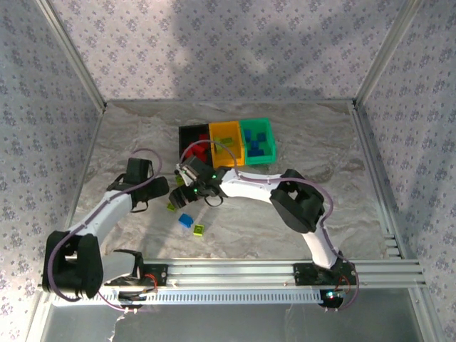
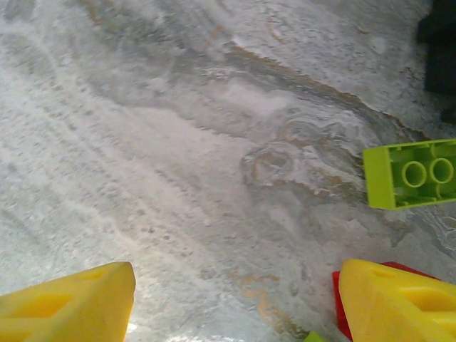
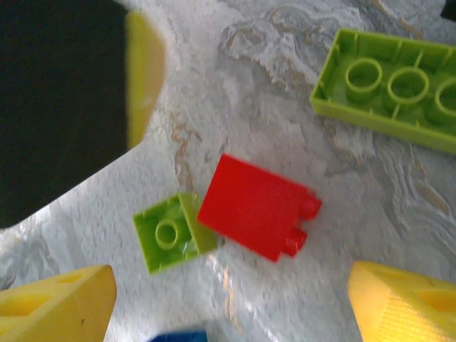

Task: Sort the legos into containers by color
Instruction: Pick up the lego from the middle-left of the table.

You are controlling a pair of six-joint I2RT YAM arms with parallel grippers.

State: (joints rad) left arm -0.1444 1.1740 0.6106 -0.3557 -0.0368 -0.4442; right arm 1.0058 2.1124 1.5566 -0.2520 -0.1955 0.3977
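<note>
Lego (image 3: 178,336), blue, mostly off-frame

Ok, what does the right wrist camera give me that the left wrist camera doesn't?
Right wrist: the whole red brick, a small green brick touching it, a blue sliver at the bottom edge. Left wrist: broad bare table, a dark shape top right. Both: the long green brick, hollow side up, and an open gripper, right gripper and left gripper; left wrist's red edge is probably that red brick.
</note>
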